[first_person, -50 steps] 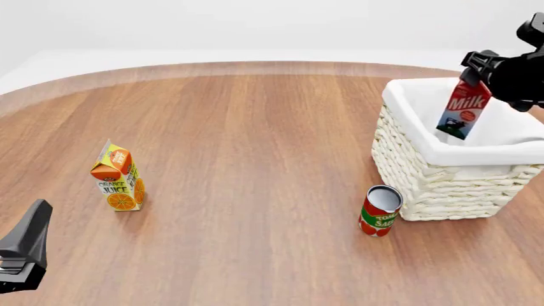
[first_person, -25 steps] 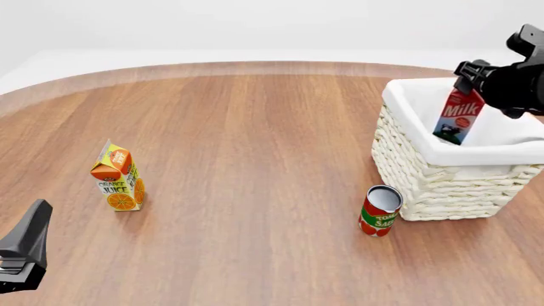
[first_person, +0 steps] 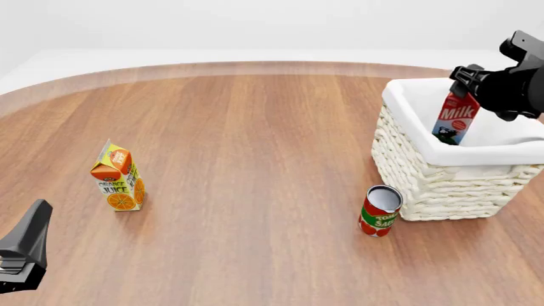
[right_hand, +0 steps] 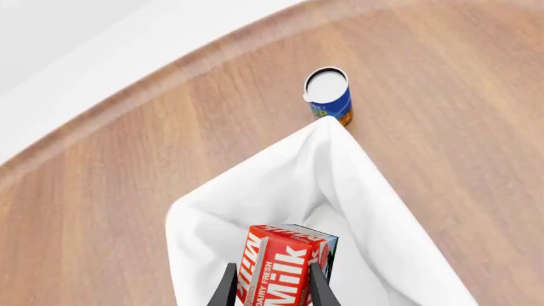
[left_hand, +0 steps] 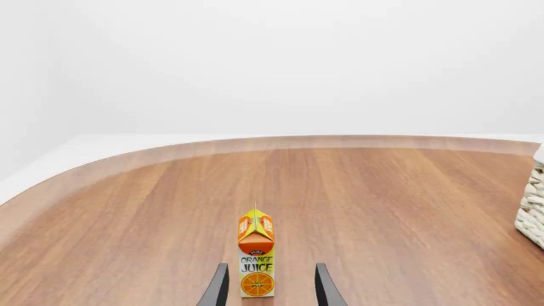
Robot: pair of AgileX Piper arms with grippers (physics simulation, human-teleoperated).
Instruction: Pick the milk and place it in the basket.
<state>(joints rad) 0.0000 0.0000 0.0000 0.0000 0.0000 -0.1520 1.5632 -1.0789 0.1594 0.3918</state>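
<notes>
The milk (first_person: 455, 120) hangs tilted inside the mouth of the basket (first_person: 425, 175), its gable clamped between the jaws of the right gripper (first_person: 465, 89). A tomato sauce can (first_person: 380, 211) stands at the basket's seven o'clock. Far off at nine o'clock, the orange juice carton (first_person: 118, 178) stands ahead of the left gripper (left_hand: 270, 288), jaws apart and empty.

Milk (first_person: 455, 119) base hidden below basket (first_person: 442, 185) rim; basket's right side cut off by frame edge. Left pincer (left_hand: 270, 288) fingertips only partly in view.
</notes>
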